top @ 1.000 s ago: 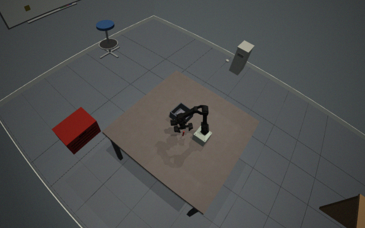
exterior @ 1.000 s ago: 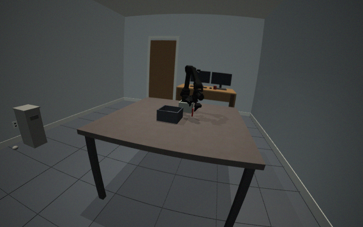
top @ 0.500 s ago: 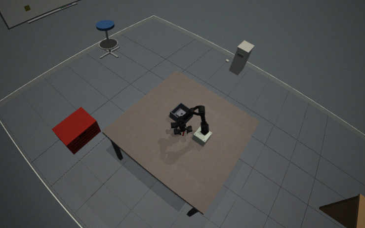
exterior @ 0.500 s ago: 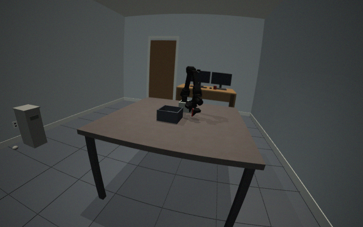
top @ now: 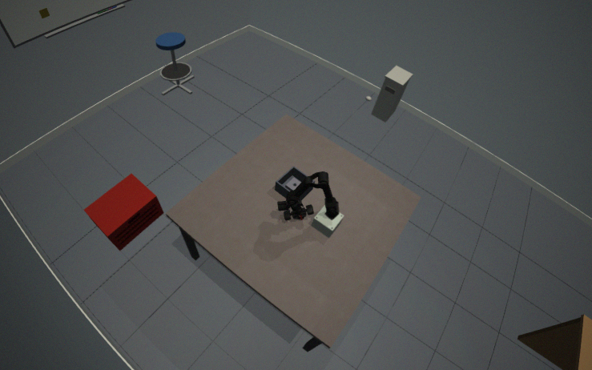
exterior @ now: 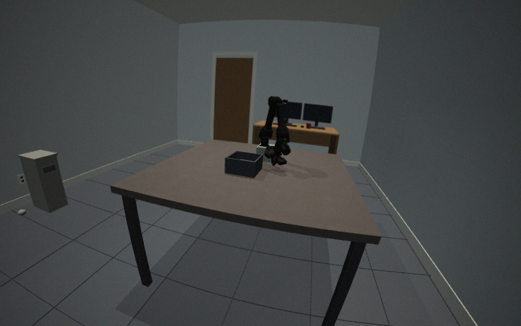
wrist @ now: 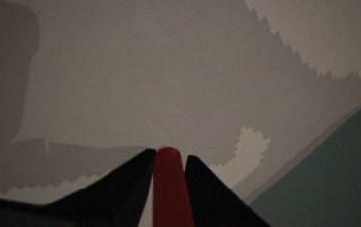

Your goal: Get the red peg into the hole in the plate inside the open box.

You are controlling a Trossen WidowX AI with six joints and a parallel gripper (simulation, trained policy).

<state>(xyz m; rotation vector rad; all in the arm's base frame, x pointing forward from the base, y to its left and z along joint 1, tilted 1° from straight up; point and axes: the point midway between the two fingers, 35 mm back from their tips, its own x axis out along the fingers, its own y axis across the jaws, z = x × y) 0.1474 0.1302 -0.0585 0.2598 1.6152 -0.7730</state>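
The red peg [top: 301, 217] [wrist: 171, 192] is between the fingers of my gripper [top: 299, 215] [exterior: 274, 160] [wrist: 171, 161], which is shut on it. In the wrist view the peg's rounded end shows between the fingertips. The gripper is low over the table, beside the open box and outside it. The dark box [top: 283, 191] [exterior: 237, 167] stands on the table. Inside it the top view shows a light plate [top: 290, 180] with a dark hole. The arm partly covers the box there. Whether the peg touches the table cannot be told.
The arm's pale base block [top: 328, 221] stands close to the gripper; its dark green side [wrist: 334, 173] fills the lower right of the wrist view. The brown table [top: 251, 170] [exterior: 197, 186] carries the box and the base. A red cabinet [top: 123, 202] stands on the floor beyond the table's edge.
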